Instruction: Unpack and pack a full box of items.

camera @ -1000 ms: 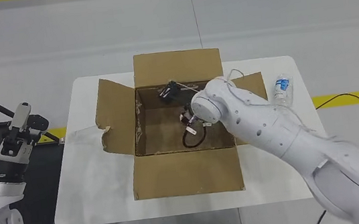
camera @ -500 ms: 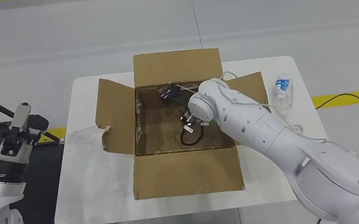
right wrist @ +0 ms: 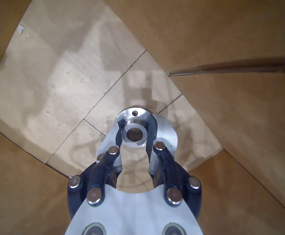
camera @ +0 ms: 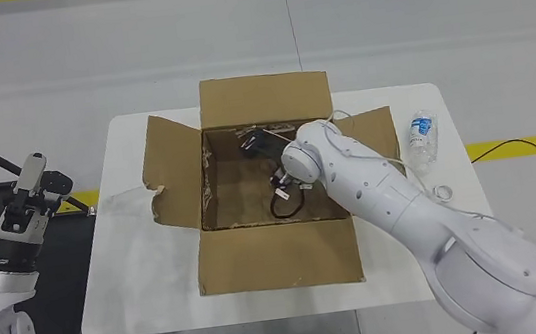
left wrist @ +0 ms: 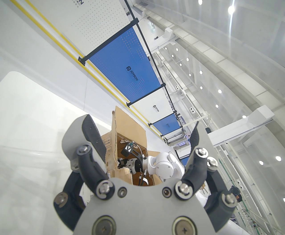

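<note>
You've got the right arm down inside the open cardboard box (camera: pixel 279 256), which sits mid-table with all four flaps folded out. Look at the right wrist view: your right gripper (right wrist: pixel 135 128) is letting go of a shiny metal flanged part (right wrist: pixel 128 115), one dark finger on each side of its raised hub, with the bore facing the camera. It's low over the brown box floor, near a seam, but you can't tell whether the part is touching the cardboard.

Your left gripper (left wrist: pixel 142 126) is parked well off the left edge of the white table (camera: pixel 141 283), pointing up and away, its fingers spread wide with nothing between them.

On the table just to the right of the box lies a water bottle (camera: pixel 421 134), beside the right flap.
</note>
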Action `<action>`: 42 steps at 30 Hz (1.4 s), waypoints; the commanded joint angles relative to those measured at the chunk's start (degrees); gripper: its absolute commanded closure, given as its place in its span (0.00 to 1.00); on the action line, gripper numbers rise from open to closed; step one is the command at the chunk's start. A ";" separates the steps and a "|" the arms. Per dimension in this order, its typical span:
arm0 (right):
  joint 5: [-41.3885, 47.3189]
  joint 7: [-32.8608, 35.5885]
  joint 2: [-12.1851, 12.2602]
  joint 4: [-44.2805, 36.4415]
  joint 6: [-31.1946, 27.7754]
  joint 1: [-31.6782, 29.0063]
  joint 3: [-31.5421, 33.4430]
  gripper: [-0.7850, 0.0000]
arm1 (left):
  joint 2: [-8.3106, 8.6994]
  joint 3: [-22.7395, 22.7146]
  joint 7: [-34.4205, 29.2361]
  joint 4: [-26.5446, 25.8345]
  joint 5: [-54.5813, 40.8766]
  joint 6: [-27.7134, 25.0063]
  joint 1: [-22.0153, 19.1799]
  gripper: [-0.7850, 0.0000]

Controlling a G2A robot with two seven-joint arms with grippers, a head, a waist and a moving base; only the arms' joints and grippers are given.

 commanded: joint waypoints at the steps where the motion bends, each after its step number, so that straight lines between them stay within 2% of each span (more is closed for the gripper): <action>1: -0.09 -0.13 0.20 -0.20 -0.36 -0.28 0.59 0.36 | 0.00 0.00 0.00 0.00 0.00 0.00 0.00 0.00; 6: -0.72 0.02 1.40 -2.32 -2.16 -1.36 2.51 0.35 | 0.00 0.00 0.00 0.00 0.00 0.00 0.00 0.00; 10: -2.09 0.50 3.28 -6.98 -2.90 -2.71 4.82 0.35 | 0.00 0.00 0.00 0.00 0.00 0.00 0.00 0.00; 13: -3.65 1.53 5.42 -12.96 -2.69 -4.55 7.45 0.33 | 0.00 0.00 0.00 0.00 0.00 0.00 0.00 0.00; 17: -6.72 3.78 9.21 -24.24 -1.42 -8.47 13.01 0.25 | 0.00 0.00 0.00 0.00 0.00 0.00 0.00 0.00; 20: -9.00 7.69 12.65 -35.02 -1.38 -12.59 19.68 0.21 | 0.00 0.00 0.00 0.00 0.00 0.00 0.00 0.00; 23: -10.97 10.47 16.21 -42.53 -4.47 -16.38 29.61 0.15 | 0.00 0.00 0.00 0.00 0.00 0.00 0.00 0.00; 25: -12.49 12.52 18.24 -49.51 -4.35 -19.94 36.72 0.10 | 0.00 0.00 0.00 0.00 0.00 0.00 0.00 0.00; 28: -13.29 16.39 20.73 -58.74 -3.28 -25.75 48.08 0.00 | 0.00 0.00 0.00 0.00 0.00 0.00 0.00 0.00; 30: -12.70 18.59 21.93 -62.09 -3.04 -28.62 55.37 0.00 | 0.00 0.00 0.00 0.00 0.00 0.00 0.00 0.00; 35: -12.85 25.84 24.20 -62.82 -6.79 -31.73 67.95 0.00 | 0.00 0.00 0.00 0.00 0.00 0.00 0.00 0.00; 38: -13.86 29.08 25.15 -60.02 -8.66 -32.13 71.75 0.01 | 0.00 0.00 0.00 0.00 0.00 0.00 0.00 0.00; 42: -17.75 31.31 26.17 -54.20 -9.24 -32.73 73.81 0.12 | 0.00 0.00 0.00 0.00 0.00 0.00 0.00 0.00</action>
